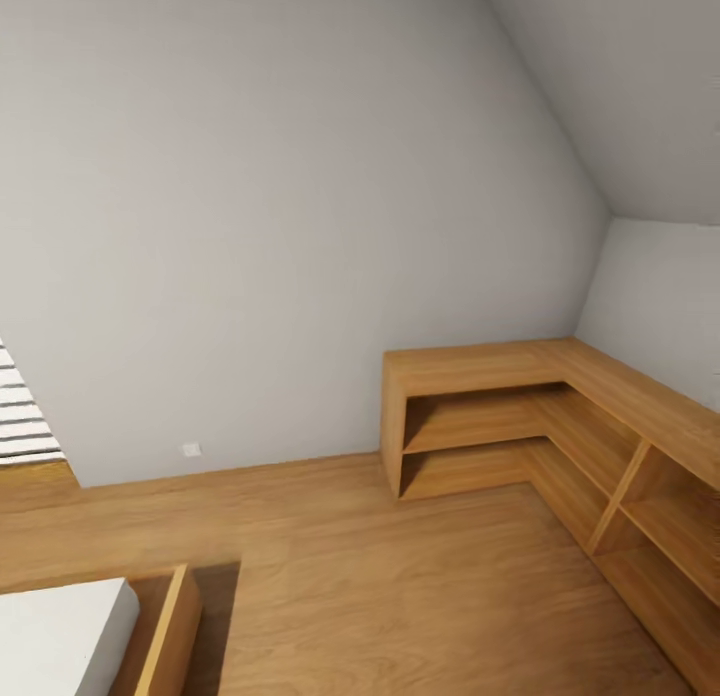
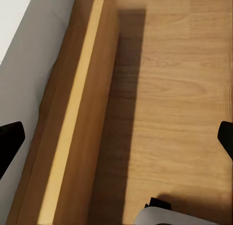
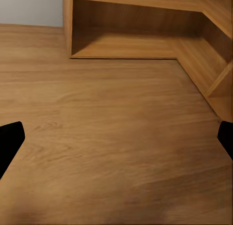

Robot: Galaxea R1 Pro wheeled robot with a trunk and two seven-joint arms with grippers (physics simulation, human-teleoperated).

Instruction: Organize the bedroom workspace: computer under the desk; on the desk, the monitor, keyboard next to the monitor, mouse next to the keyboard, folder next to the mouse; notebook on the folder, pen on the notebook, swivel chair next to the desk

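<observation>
Bedroom corner, recorded from the head view: plain grey walls (image 1: 250,226) under a sloped ceiling, light wooden plank floor (image 1: 400,576). Low L-shaped open wooden shelving unit (image 1: 520,416) is set into the right-hand corner. White-topped wooden bed frame (image 1: 165,626) is seen at lower left. Left gripper (image 2: 119,142) and right gripper (image 3: 119,142): black fingertips spread wide apart, nothing grasped, both held above the floor.
</observation>
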